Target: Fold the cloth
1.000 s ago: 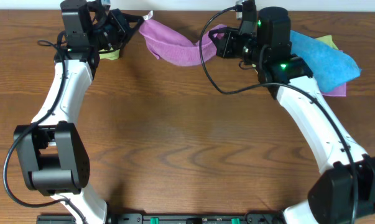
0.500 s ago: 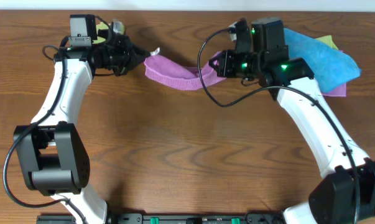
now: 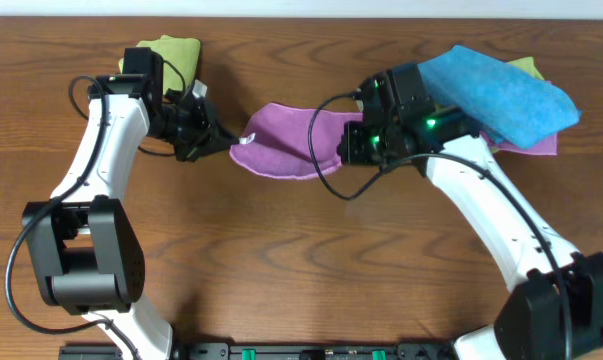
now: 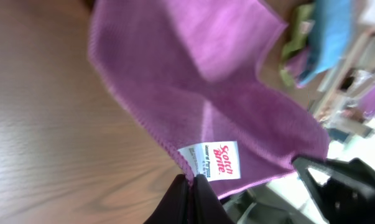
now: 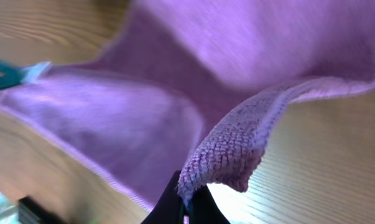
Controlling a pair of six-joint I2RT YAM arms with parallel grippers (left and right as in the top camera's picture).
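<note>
Cloth (image 3: 286,150): slung between both arms, back-middle of table (image 3: 281,260) | left gripper (image 3: 227,144): clamped on tag corner | right gripper (image 3: 349,142): clamped on neighbouring corner | step: probably spreading flat | advice: hold corners level, pull evenly, lay down without wrinkles

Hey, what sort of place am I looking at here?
Most likely a robotics lab bench: a robot's left gripper and right gripper pinching a magenta cloth at a wood-grain table, a blue cloth heaped behind.
</note>
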